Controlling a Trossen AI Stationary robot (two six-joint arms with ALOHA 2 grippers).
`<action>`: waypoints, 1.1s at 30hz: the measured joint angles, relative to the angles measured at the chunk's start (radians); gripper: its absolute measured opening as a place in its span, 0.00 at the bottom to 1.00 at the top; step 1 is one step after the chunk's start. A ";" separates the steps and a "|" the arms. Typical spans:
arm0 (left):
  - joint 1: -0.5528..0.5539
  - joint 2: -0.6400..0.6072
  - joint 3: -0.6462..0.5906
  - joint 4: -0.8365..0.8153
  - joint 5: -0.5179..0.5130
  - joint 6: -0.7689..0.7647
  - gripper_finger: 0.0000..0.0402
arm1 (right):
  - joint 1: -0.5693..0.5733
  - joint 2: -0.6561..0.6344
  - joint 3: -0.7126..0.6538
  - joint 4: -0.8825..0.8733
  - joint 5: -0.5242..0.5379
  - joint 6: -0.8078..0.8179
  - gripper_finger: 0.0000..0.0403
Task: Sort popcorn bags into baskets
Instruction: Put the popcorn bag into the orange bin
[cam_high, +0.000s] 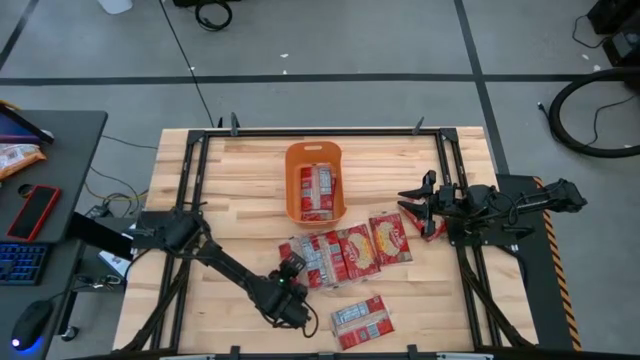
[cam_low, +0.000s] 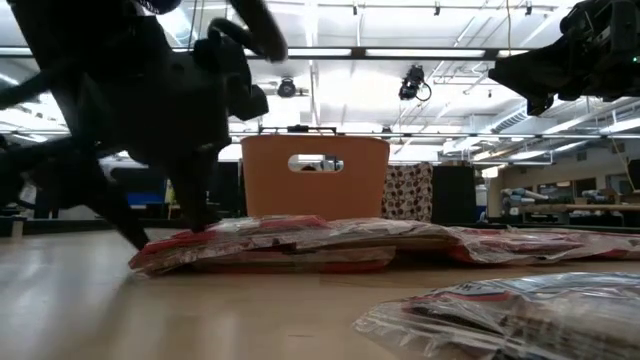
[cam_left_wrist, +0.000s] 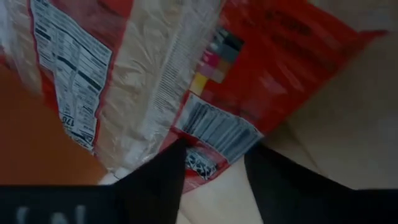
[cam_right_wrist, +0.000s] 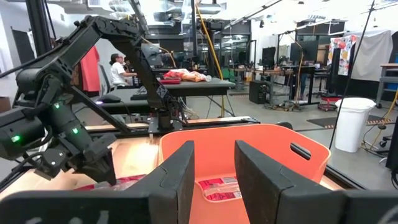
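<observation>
Several red popcorn bags lie overlapping in a pile (cam_high: 350, 248) on the wood in front of the orange basket (cam_high: 296, 170). One more bag (cam_high: 360, 320) lies alone near the table's near edge, and another (cam_high: 432, 228) lies under the right arm. Bags (cam_high: 318, 190) lie in the basket, also seen in the right wrist view (cam_right_wrist: 217, 186). My left gripper (cam_high: 291, 273) is open and low at the pile's left end (cam_low: 170, 250). My right gripper (cam_right_wrist: 214, 168) is open and empty, raised above the table right of the basket (cam_right_wrist: 261, 146). My left gripper (cam_left_wrist: 217, 152) comes from above with fingers pointing down at the leftmost bag's barcode corner (cam_left_wrist: 214, 130), label side up. One finger (cam_left_wrist: 165, 177) stands at that corner, the other (cam_left_wrist: 280, 183) over bare wood. Whether either finger touches the bag, I cannot tell.
Black frame rails (cam_high: 195, 180) run along the table's left, right and far sides. A side desk on the left holds a red smartphone (cam_high: 35, 212), a keyboard and a mouse. A person (cam_right_wrist: 118, 68) sits at a desk in the room beyond. Bare wood (cam_high: 230, 190) lies left of the basket.
</observation>
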 joint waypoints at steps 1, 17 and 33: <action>0.000 0.001 -0.001 0.000 -0.004 -0.006 0.36 | 0.000 0.000 0.000 0.000 0.000 0.000 0.30; 0.014 -0.101 0.006 -0.049 0.023 -0.131 0.01 | 0.000 0.000 0.000 0.000 0.000 0.000 0.30; 0.161 -0.408 0.266 -0.037 -0.387 -0.502 0.02 | 0.000 0.000 0.000 0.003 -0.001 0.000 0.30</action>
